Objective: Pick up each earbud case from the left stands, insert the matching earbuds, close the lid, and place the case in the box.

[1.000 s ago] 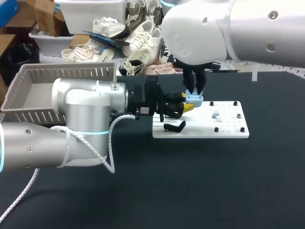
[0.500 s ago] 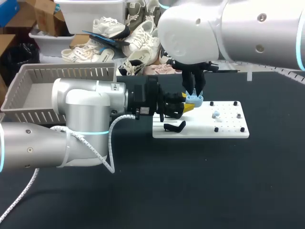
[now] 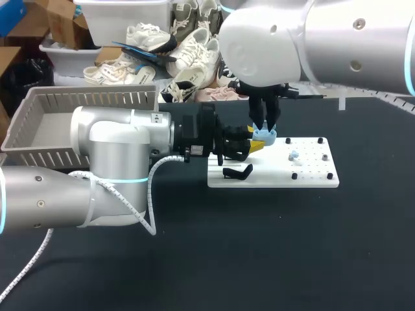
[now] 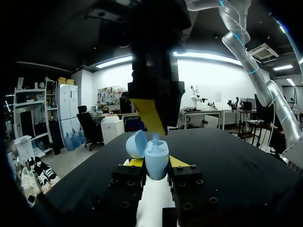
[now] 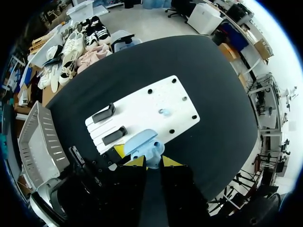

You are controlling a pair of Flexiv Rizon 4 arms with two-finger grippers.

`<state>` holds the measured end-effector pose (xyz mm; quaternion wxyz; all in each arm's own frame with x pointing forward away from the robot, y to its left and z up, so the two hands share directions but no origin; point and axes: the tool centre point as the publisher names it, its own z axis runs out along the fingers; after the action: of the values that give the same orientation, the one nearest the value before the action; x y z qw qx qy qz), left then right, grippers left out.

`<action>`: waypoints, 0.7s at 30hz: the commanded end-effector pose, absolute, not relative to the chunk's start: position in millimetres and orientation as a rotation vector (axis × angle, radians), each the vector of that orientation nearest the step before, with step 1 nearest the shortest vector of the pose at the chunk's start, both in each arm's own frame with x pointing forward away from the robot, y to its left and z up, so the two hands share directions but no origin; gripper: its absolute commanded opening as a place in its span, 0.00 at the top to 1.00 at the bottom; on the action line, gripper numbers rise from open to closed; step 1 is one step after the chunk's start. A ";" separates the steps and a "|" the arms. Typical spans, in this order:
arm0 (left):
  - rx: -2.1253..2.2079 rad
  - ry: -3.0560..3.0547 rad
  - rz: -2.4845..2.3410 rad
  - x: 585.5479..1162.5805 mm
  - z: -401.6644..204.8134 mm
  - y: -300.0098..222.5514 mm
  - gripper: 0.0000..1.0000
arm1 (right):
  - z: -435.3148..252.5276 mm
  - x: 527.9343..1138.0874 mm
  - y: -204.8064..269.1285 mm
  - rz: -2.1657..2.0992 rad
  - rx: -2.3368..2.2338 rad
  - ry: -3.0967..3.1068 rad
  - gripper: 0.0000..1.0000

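The left pincer is clamped on the light-blue earbud case, whose lid is hinged open.
The case is held just above the far left part of the white board, on the black table. The right pincer is positioned directly above it, fingers set narrow and pinched on a small blue earbud lodged in the case. A black stand is seen at the board's near left, a second earbud further right, and the grey box at the far left.
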<state>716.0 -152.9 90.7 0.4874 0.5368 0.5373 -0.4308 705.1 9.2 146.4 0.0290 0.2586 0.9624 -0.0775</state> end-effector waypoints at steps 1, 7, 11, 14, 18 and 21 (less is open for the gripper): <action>1.301 1.307 -1.043 714.7 90.4 -152.9 1.00 | 147.1 705.3 7.8 -0.238 0.797 2.966 1.00; 1.301 1.307 -1.043 714.7 90.4 -152.9 1.00 | 146.0 705.6 5.6 -0.228 0.804 2.968 1.00; 1.301 1.307 -1.043 714.7 90.4 -152.9 1.00 | 145.2 705.4 5.1 -0.228 0.804 2.969 1.00; 1.301 1.307 -1.043 714.7 90.4 -152.9 1.00 | 144.2 705.3 4.3 -0.224 0.806 2.971 1.00; 1.301 1.307 -1.043 714.7 90.4 -152.9 1.00 | 143.9 705.2 4.2 -0.220 0.804 2.973 1.00; 1.301 1.307 -1.043 714.7 90.4 -152.9 1.00 | 143.2 704.9 4.0 -0.217 0.803 2.976 1.00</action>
<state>716.0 -152.8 90.5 0.4873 0.5368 0.5374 -0.4307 707.0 5.8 143.8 0.0238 0.2595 0.9627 -0.0725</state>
